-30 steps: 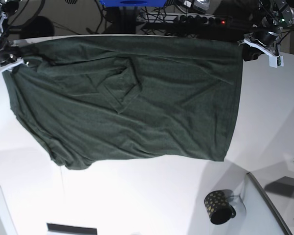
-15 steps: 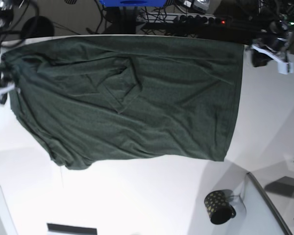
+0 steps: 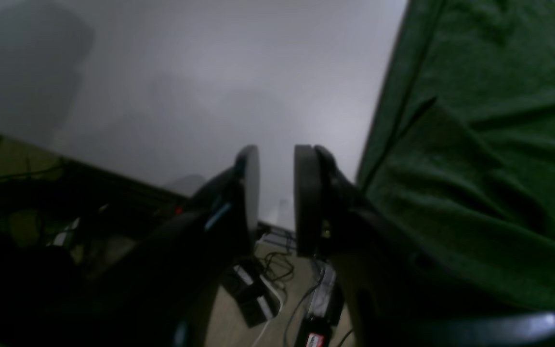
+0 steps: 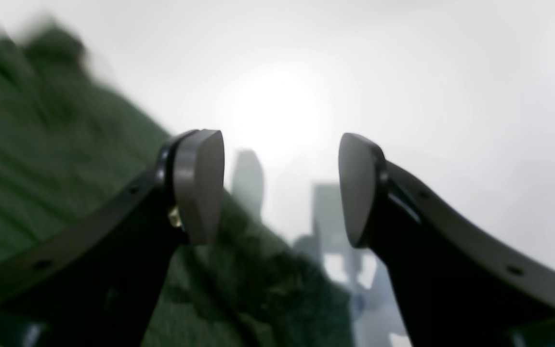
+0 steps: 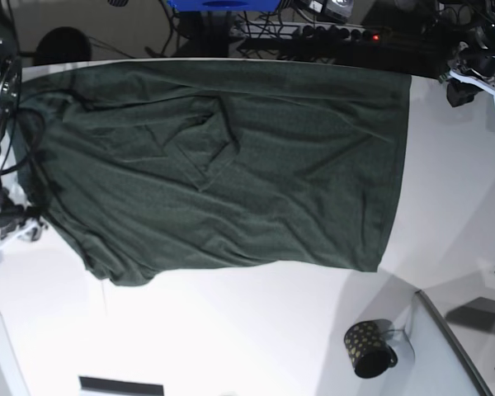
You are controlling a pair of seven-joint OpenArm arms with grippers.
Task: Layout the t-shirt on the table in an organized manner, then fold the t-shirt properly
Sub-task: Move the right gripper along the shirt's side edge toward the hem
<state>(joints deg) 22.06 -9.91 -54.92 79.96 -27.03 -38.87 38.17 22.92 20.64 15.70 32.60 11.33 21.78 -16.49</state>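
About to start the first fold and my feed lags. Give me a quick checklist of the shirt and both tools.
1. t-shirt spread on the table: ok.
2. Fabric smooth: not ok, a raised crease sits near the middle and the lower left corner is bunched.
3. right tool free of cloth: ok, jaws apart, nothing between.
4. left tool free of cloth: ok, narrow gap, empty, beside the shirt edge.
5. mug clear of the shirt: ok.
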